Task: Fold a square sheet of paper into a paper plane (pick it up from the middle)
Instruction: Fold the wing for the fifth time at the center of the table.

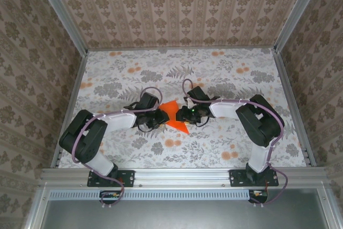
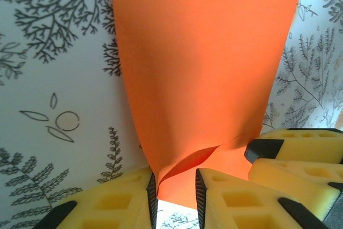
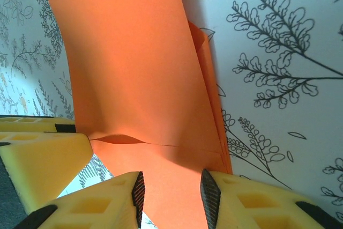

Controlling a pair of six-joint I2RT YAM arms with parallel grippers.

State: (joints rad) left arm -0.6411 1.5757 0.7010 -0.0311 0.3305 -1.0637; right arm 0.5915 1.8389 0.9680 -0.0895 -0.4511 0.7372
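Your table [image 1: 241, 79], covered in a print of grey leaves and pale flowers, takes up the middle of the top view. Patterned wallpaper walls [image 1: 182, 9] run along the upper, left and right sides. The left arm [image 1: 99, 127] reaches in from the lower left and the right arm [image 1: 254, 116] from the lower right, and they meet at centre frame.

Between them sits the orange paper [image 1: 172, 112], bright, plain and creased, not a flat square. From above you see a small angular shape with one pointed corner aimed toward the lower right.

In the left wrist view the orange paper [image 2: 203, 68] comes down from the top edge as a broad band. It narrows toward bottom centre and buckles into a curled fold between the yellow fingers [image 2: 118, 205]. The left jaws stand close on either side of that curl with a narrow gap, and you cannot tell whether they pinch it. The other arm's fingers [image 2: 300, 146] sit at lower right, just beside the paper's edge.

In the right wrist view the orange paper [image 3: 134, 68] runs from upper left to bottom centre. A second layer [image 3: 206, 79] shows along its right side and a short crease [image 3: 128, 140] at lower left. It passes between the fingers [image 3: 241, 202]. The right jaws are partly apart around the sheet, and you cannot tell if they grip.
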